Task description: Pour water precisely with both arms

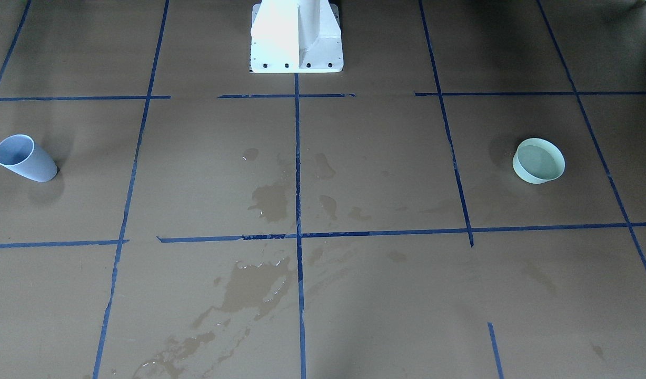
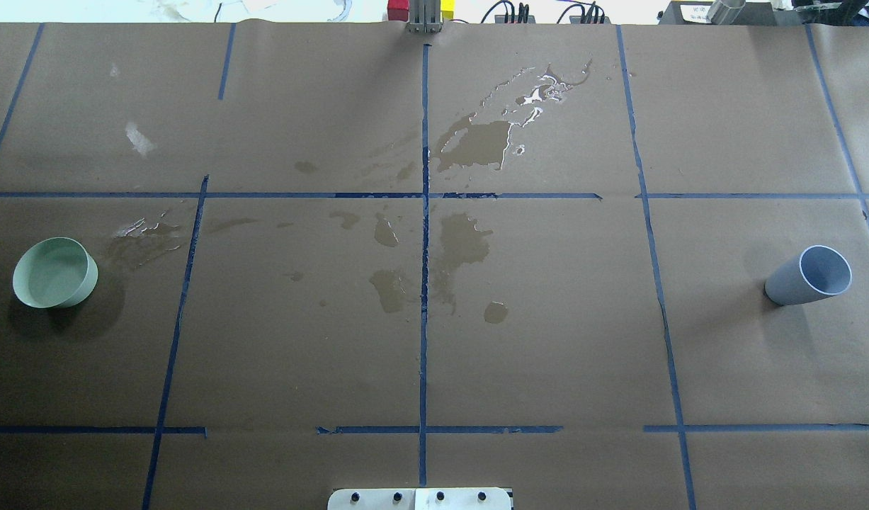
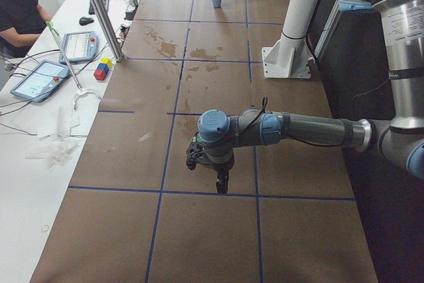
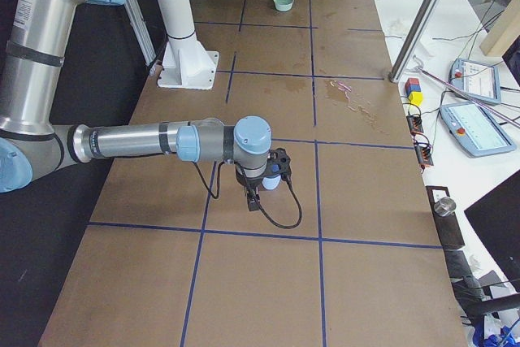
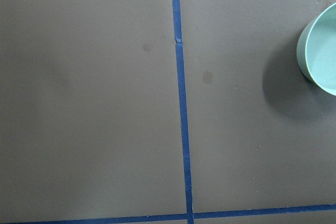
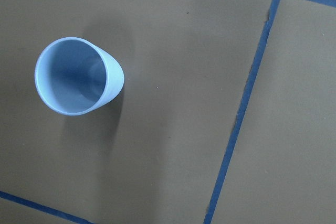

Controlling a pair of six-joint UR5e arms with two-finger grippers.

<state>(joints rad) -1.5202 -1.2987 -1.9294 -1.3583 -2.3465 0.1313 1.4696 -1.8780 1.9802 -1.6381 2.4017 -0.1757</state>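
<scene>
Either side of the white pedestal (image 1: 296,37), the counter (image 2: 547,340) carries one vessel per arm, the two well apart. The right arm (image 4: 138,140) reaches out on the pedestal's right, with the right fingers (image 4: 253,199) well above and to one side of the upright blue cup (image 2: 806,276); this arm is the nearer to it. On the opposite side, the left arm (image 3: 311,129) holds the left fingers (image 3: 222,181) near the green bowl (image 2: 55,273). I cannot tell the spread of either pair. A faint gloss low inside the cup is judged to be the water (image 6: 89,82). The cup's axis is vertical, so a sideways grasp is indicated.

The right arm (image 4: 146,140) hangs above and to one side of the blue cup (image 4: 273,180).
</scene>
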